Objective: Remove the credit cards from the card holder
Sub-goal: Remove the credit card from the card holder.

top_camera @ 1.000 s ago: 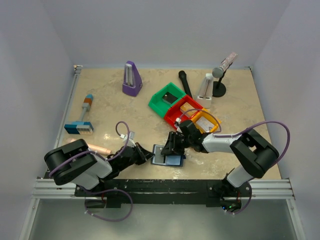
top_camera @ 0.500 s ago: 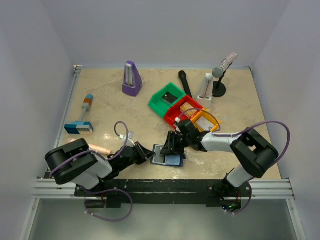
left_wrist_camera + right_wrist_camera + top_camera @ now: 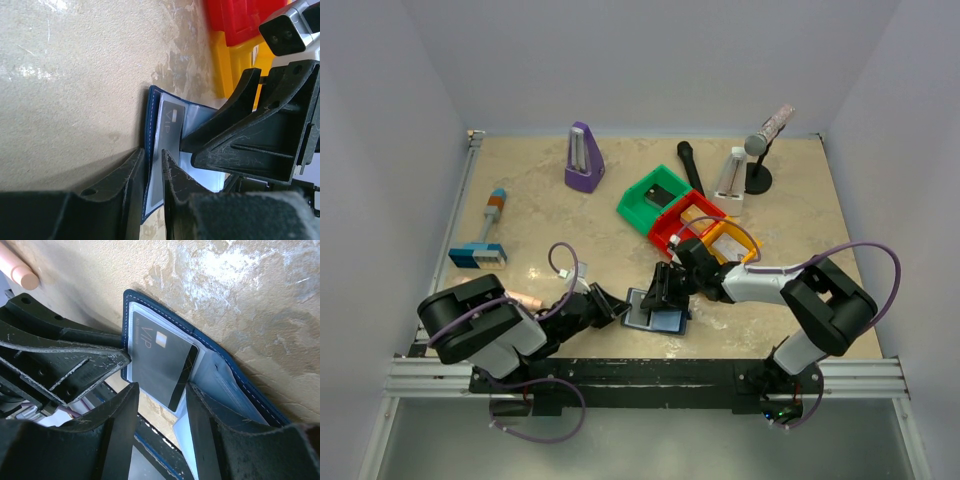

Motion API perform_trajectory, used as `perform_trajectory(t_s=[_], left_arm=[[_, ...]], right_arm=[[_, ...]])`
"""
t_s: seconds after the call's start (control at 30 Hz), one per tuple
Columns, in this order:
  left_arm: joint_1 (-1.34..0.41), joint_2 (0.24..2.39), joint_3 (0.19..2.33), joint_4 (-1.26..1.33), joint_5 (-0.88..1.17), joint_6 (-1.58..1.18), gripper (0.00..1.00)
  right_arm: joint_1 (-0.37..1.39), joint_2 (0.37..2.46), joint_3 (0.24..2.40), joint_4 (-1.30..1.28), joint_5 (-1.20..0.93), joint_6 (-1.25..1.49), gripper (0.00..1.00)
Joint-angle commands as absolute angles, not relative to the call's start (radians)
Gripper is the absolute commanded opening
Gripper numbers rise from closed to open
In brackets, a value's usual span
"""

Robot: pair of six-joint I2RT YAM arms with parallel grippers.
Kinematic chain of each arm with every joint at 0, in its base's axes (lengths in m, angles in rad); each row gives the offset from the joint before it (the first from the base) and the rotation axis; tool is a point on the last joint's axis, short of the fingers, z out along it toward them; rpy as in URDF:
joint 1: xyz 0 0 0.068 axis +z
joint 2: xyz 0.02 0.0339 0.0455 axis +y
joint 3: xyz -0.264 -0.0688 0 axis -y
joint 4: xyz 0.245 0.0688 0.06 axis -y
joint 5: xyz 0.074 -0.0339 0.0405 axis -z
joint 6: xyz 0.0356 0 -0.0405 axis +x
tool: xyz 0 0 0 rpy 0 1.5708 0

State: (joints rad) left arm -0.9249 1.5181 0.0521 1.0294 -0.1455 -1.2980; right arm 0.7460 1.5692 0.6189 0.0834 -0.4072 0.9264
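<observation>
**Room.** Plain pale walls [image 3: 650, 60] close in three sides.

**Table** [image 3: 800, 190]. Beige, mottled, hard and flat. I judge that a card lying flat on it would be awkward to lift.

**My right gripper** [image 3: 161, 390]. Jaws about half apart and holding nothing. The fingertips are set down on the open holder, one on each side of the card.

**My left gripper** [image 3: 151, 165]. Jaws narrow, astride the holder's outer edge, with both cover and card in the gap. I cannot tell whether they are pinching.

**Card holder** [image 3: 222, 377]. A navy bifold with pale inner panels. It lies open near the table's near edge, between my two grippers. It is probably light and limp, and likely to slide unless pinned.

**Credit card** [image 3: 162, 362]. Dark grey, marked VIP, in the pocket of the half on my left arm's side. It looks stiff, thin and slick, so I would pinch it across its faces at the outer edge and draw it along the pocket.
</observation>
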Motion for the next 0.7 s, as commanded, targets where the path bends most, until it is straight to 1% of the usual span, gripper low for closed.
perform_trajectory(t_s=[0.0, 0.2, 0.33, 0.4, 0.67], left_arm=[[-0.928, 1.561, -0.064, 1.161, -0.117, -1.261, 0.23], [-0.928, 1.66, -0.094, 1.374, -0.091, -1.249, 0.18], [-0.928, 1.755, -0.115, 1.529, -0.084, -1.25, 0.09], [-0.927, 1.779, -0.123, 1.555, -0.09, -1.27, 0.01], [-0.927, 1.689, -0.132, 1.555, -0.103, -1.226, 0.0]], right_arm=[[0.75, 1.602, 0.584, -0.028, -0.316, 0.873, 0.49], [0.75, 1.595, 0.577, -0.009, -0.325, 0.871, 0.49], [0.752, 1.591, 0.578, -0.005, -0.331, 0.867, 0.49], [0.752, 1.585, 0.578, -0.005, -0.333, 0.864, 0.49], [0.752, 1.513, 0.581, -0.012, -0.348, 0.856, 0.5]])
